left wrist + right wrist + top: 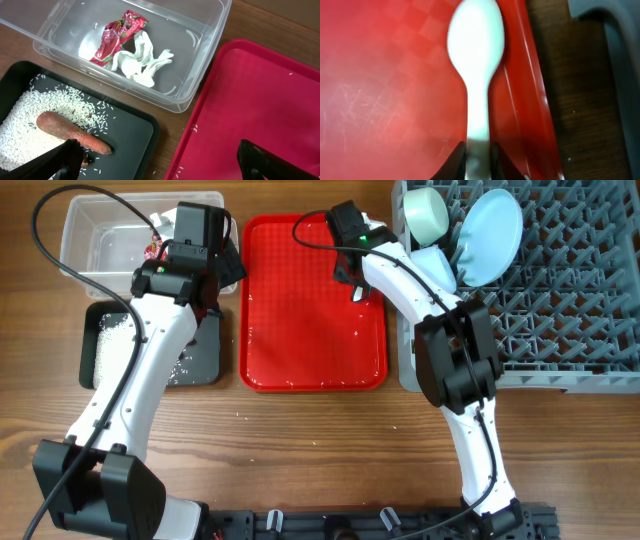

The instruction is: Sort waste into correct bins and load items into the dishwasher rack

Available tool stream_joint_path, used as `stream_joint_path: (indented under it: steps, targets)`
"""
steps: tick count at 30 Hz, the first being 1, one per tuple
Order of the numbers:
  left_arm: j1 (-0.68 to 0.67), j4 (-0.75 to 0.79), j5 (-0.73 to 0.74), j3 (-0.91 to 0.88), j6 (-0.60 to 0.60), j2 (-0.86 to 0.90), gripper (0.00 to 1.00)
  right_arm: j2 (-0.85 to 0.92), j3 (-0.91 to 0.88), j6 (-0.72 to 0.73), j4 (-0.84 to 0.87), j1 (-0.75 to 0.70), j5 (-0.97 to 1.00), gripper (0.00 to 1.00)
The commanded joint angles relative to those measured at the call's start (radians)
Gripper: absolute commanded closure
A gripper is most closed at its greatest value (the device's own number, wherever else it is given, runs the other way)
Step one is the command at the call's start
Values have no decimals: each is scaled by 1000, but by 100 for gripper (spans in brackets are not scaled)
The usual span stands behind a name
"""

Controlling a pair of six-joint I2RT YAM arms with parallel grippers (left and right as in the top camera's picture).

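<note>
A white plastic spoon (476, 60) lies along the right edge of the red serving tray (385, 75), and my right gripper (477, 161) is shut on its handle. In the overhead view that gripper (357, 286) is at the tray's upper right, beside the grey dishwasher rack (560, 300). The rack holds a pale green bowl (425, 215) and a light-blue plate (492, 235). My left gripper (160, 170) stands wide open and holds nothing, spanning the gap between the black tray (130, 135) and the red tray. The clear tub (200, 75) holds the red-and-white wrapper (120, 37) and a white paper scrap (140, 62). Rice (30, 125) and the carrot-like stick (70, 132) lie in the black tray.
The red serving tray (300, 330) lies between the bins and the rack, with a few rice grains on it. A small brown chunk (86, 161) sits by the left finger in the black tray. The rack's corner (615, 30) stands just right of the spoon.
</note>
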Motion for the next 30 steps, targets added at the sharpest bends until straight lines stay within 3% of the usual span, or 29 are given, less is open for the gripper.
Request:
stream_joint_path:
  steps: [1, 8, 10, 14, 15, 25, 28, 30]
  targets:
    - [3, -1, -17, 8, 16, -5, 0, 29, -3, -111, -11, -3, -45, 91]
    - [3, -1, -17, 8, 16, -5, 0, 29, -3, -137, -99, -3, -48, 95]
    - [3, -1, -16, 8, 16, -5, 0, 29, -3, -137, -105, -3, -48, 83]
    - [3, -1, -17, 8, 16, -5, 0, 29, -3, -163, -72, -5, -48, 47]
    - [3, -1, -17, 8, 16, -5, 0, 29, -3, -164, -69, -5, -52, 45]
    - [3, -1, -16, 8, 16, -5, 0, 29, -73, -304, -121, -3, -225, 49]
    - [3, -1, -17, 8, 16, -5, 0, 29, -99, -319, -179, -3, -225, 55]
    - [3, -1, -17, 8, 16, -5, 0, 29, -111, -334, -214, -3, -225, 65]
